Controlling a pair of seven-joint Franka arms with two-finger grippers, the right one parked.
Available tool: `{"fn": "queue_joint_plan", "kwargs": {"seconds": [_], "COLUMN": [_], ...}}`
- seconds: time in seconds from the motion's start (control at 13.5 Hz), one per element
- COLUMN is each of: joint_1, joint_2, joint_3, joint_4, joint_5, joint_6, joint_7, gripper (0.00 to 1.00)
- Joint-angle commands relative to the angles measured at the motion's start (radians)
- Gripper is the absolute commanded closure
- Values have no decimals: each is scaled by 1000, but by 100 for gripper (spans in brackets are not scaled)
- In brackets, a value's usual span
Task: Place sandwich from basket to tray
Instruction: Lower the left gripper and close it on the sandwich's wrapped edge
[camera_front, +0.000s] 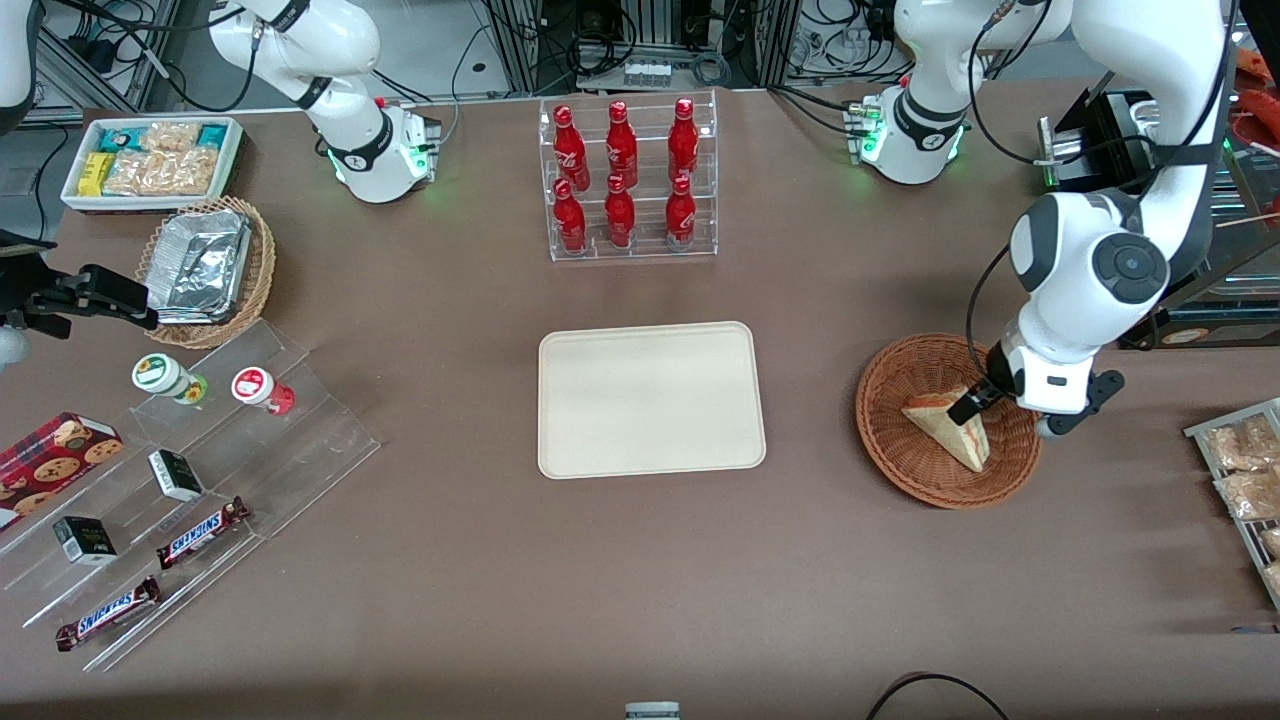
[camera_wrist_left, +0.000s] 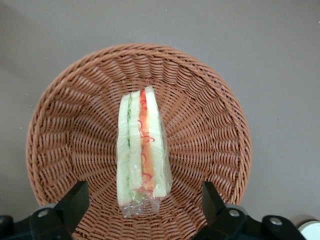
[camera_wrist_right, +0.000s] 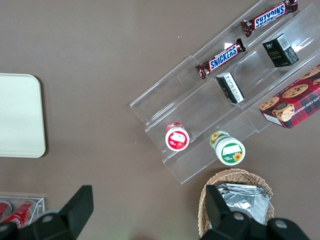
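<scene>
The sandwich (camera_front: 948, 432), a wrapped cream wedge with orange-red and green filling stripes, lies in the round reddish-brown wicker basket (camera_front: 893, 462) toward the working arm's end of the table. My left gripper (camera_front: 982, 402) hangs well over the basket, above the sandwich's end. In the left wrist view the gripper (camera_wrist_left: 144, 196) is open, one black finger on each side of the sandwich (camera_wrist_left: 142, 145), both apart from it, with the basket (camera_wrist_left: 210, 100) weave beneath. The cream-beige tray (camera_front: 650, 400) lies bare at the table's middle.
A clear rack of red bottles (camera_front: 627, 178) stands farther from the front camera than the tray. A wire rack of snack bags (camera_front: 1242, 480) sits at the working arm's table edge. Acrylic steps with candy bars (camera_front: 200, 470), a foil-tray basket (camera_front: 210, 268) and a white bin (camera_front: 152, 160) lie toward the parked arm's end.
</scene>
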Motion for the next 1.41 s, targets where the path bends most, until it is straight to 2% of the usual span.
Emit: {"fn": "queue_joint_plan", "kwargs": {"seconds": [0.0,1.04,1.11,1.19,1.26,1.33], "joint_1": [-8,-5,-5,-5,-4,-4], "joint_2": [11,73,74,73,71,73], "joint_3": [-2,0,0,0,1,1], "joint_4": [-4,-70,-70,-70,-70,-68], "joint_5": [6,8,8,8,8,9], "joint_6": [17,135,136,135,135,135], "joint_7": [-26,-26,-26,-28,-26,-25], "gripper": [0,2,13,41,74,99]}}
